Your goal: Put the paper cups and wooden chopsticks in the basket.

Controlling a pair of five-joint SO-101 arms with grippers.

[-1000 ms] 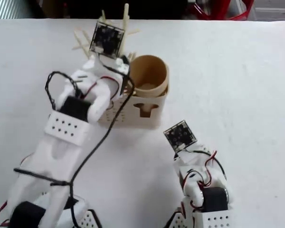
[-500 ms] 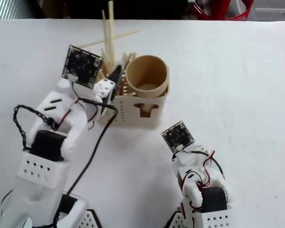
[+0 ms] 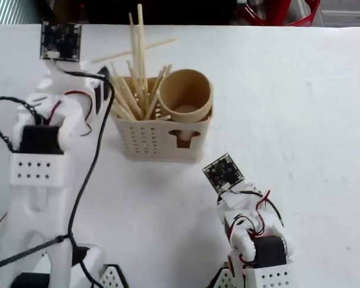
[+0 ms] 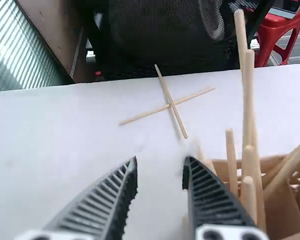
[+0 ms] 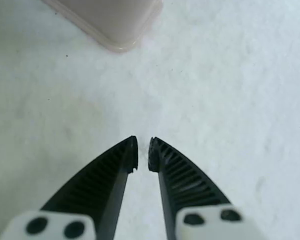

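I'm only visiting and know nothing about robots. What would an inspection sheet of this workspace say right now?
Surface: white table, no spills seen.
Job's things: basket holds a paper cup and a bunch of chopsticks; two loose chopsticks lie crossed on the table beyond it.
Clutter: nothing seen.
Grippers: left gripper open and empty beside the basket; right gripper shut and empty over bare table near a basket corner.
Cables: black cable runs along the left arm; red wires on the right arm.
Surroundings: red seat behind the table.
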